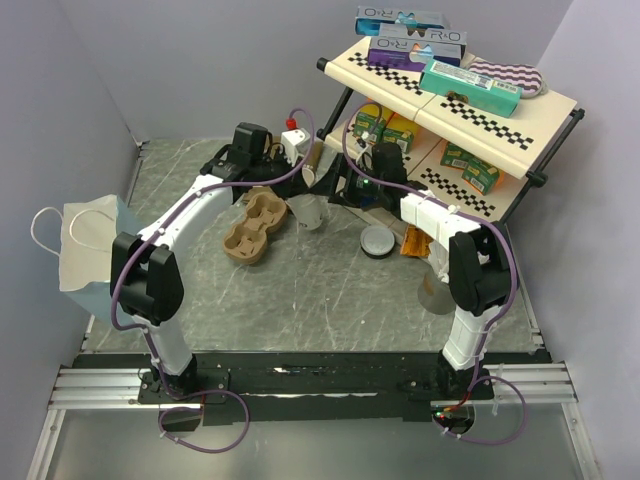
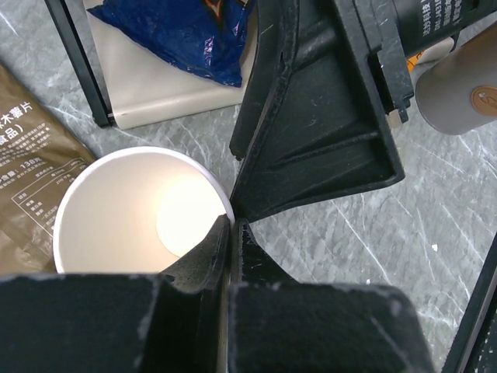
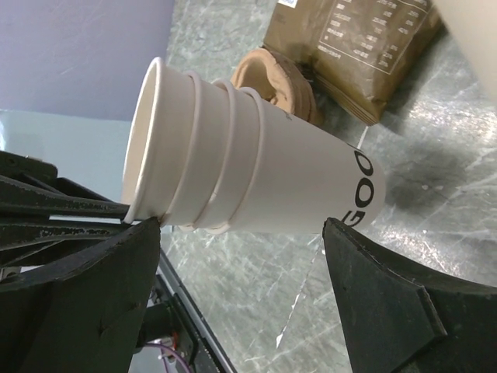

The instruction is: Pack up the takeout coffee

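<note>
**Item record: takeout cups at table centre, two arms in attendance**

Principal item: stack of nested white paper takeout cups [image 3: 256, 175], tan-white inside, with black lettering "GOO" legible on the outermost wall. At least four rims show, stepped one inside the next. Location: middle of the grey marbled table [image 1: 320, 300], just beside the brown moulded-pulp cup carrier [image 1: 255, 225] and between the two grippers. Whether the base rests on the table cannot be told.

Left gripper [image 2: 229, 233]: jaws pressed fully together, pinching the rim of the innermost cup, one finger inside the mouth and one outside. The left wrist view looks straight down into that empty cup.

Right gripper [image 3: 242, 224]: jaws spread wide and holding nothing. The stack lies crosswise just beyond the two fingertips, its mouth near one and its base near the other.

Associated item: round light-grey plastic lid [image 1: 378, 241] with a dark edge, flat on the table near the right arm, apart from the cups and fitted to none.

Other contents:
- flat dark-brown coffee pouch with white print [image 3: 357, 39], flat on the table behind the cups
- crumpled blue foil bag [image 2: 178, 31], on a low cream shelf
- cream two-tier rack with chequered edging [image 1: 390, 70], far right, bearing boxes
- white paper carrier bag with loop handles [image 1: 80, 245], far left
</note>
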